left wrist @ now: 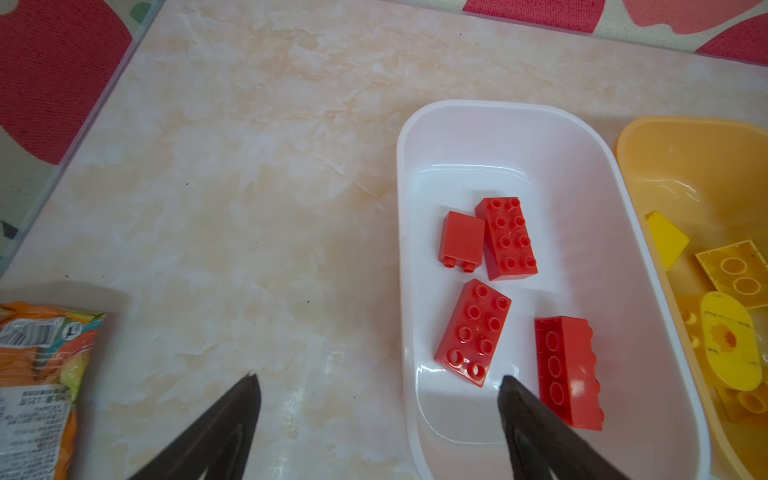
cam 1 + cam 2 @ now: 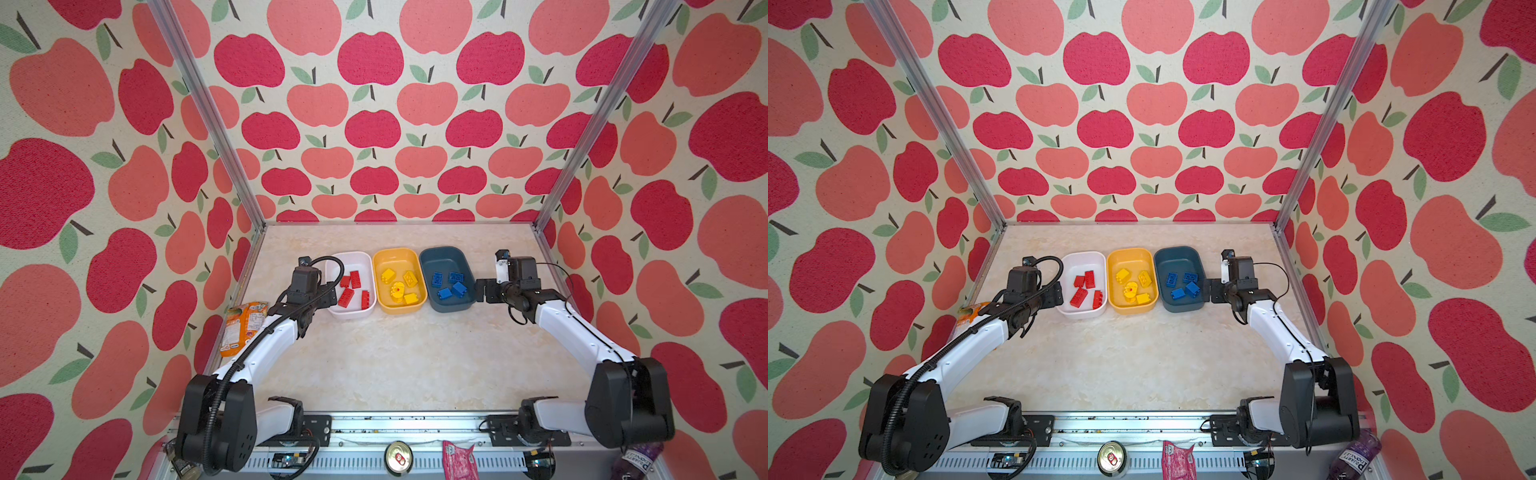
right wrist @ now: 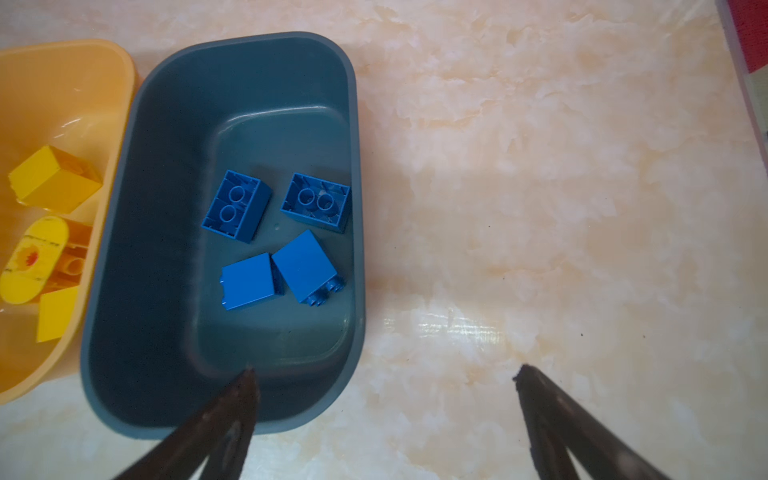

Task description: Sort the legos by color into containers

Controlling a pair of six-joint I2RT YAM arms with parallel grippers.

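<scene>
Three containers stand in a row at the back in both top views: a white tub (image 2: 351, 254) with several red legos (image 2: 355, 279), a yellow tub (image 2: 395, 250) with several yellow legos (image 2: 388, 274), and a slate-blue tub (image 2: 442, 249) with several blue legos (image 2: 459, 289). My left gripper (image 1: 379, 377) is open and empty. It hangs over the white tub's (image 1: 401, 166) outer wall, one finger above the tub's floor near the red legos (image 1: 473, 332). My right gripper (image 3: 385, 369) is also open and empty, at the blue tub's (image 3: 166, 166) outer edge, with the blue legos (image 3: 305, 266) beyond it.
A crinkled orange snack packet (image 2: 243, 328) lies against the left wall beside the left arm. A metal can (image 2: 398, 457), a pink wrapper (image 2: 457, 459) and a purple bottle (image 2: 638, 459) sit at the front rail. Patterned walls close in three sides.
</scene>
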